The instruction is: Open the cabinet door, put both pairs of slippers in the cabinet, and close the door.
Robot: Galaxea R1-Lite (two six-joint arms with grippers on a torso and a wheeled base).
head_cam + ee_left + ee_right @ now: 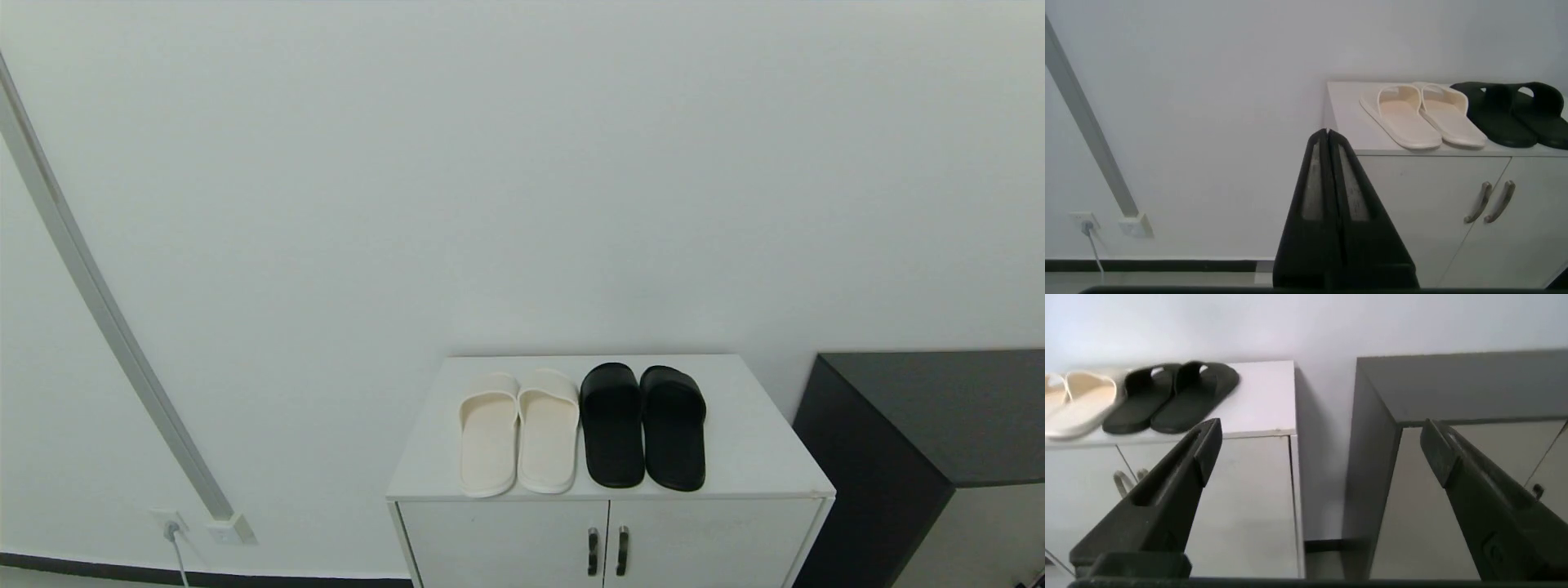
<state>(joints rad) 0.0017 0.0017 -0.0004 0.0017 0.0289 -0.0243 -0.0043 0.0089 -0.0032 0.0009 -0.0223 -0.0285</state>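
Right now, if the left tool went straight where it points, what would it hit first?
Probably the white cabinet, near its top left edge, where the shut left tool lines up. It might pass beside it to the wall; depth is unclear.

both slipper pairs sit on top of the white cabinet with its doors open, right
No. The white two-door cabinet has its doors shut, as the head view shows; the cream rubber slippers and black rubber slippers do sit on top.
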